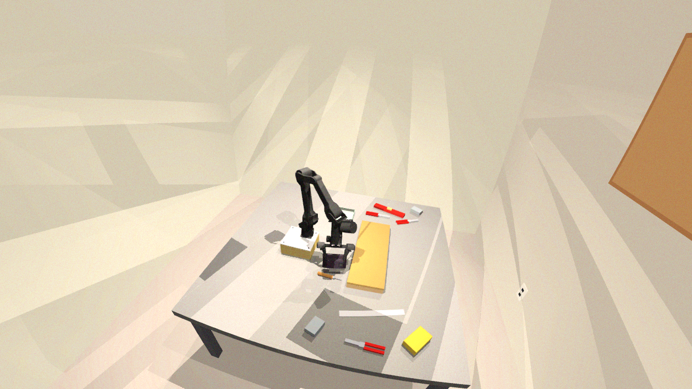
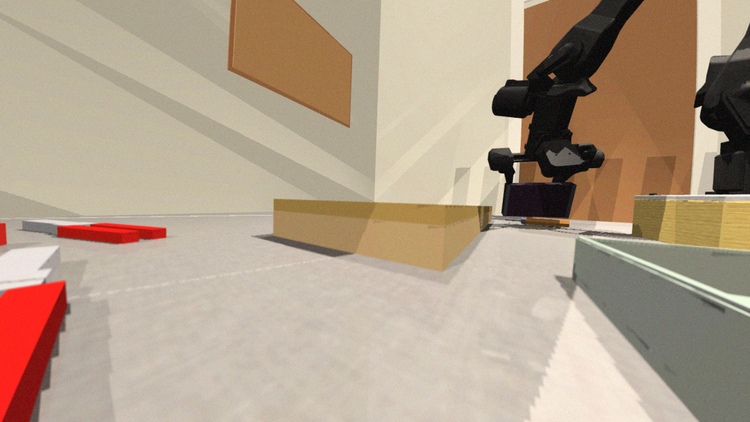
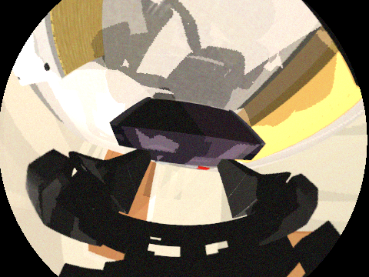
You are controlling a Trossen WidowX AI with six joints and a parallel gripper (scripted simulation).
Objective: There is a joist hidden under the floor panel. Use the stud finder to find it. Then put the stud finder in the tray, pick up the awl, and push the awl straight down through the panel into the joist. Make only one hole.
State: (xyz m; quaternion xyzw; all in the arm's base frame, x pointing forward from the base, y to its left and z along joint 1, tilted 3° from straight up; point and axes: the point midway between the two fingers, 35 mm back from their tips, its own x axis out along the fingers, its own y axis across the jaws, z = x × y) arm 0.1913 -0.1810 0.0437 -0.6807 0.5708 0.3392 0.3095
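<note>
Before you, the counter (image 1: 261, 270) (image 2: 314, 336) bears a yellow-orange floor panel (image 1: 370, 256) (image 2: 361, 225) (image 3: 307, 111), flat. The awl (image 1: 325, 275) (image 2: 547, 222) lies beside it (orange handle, point toward the panel). You will note a pale strip (image 1: 371, 313), red-handled pliers (image 1: 372, 346) (image 2: 109, 232) and a yellow block (image 1: 417, 340). Beyond the panel, you have a red level (image 1: 382, 208) near two smaller red-handled tools; the green-grey tray (image 1: 348, 210) (image 2: 655, 315) stands nearby.

Top bright, grainy; hard shadows on table (image 1: 261, 270) | exterior foreground soft | wrist fisheye, black corners, highlights blown
</note>
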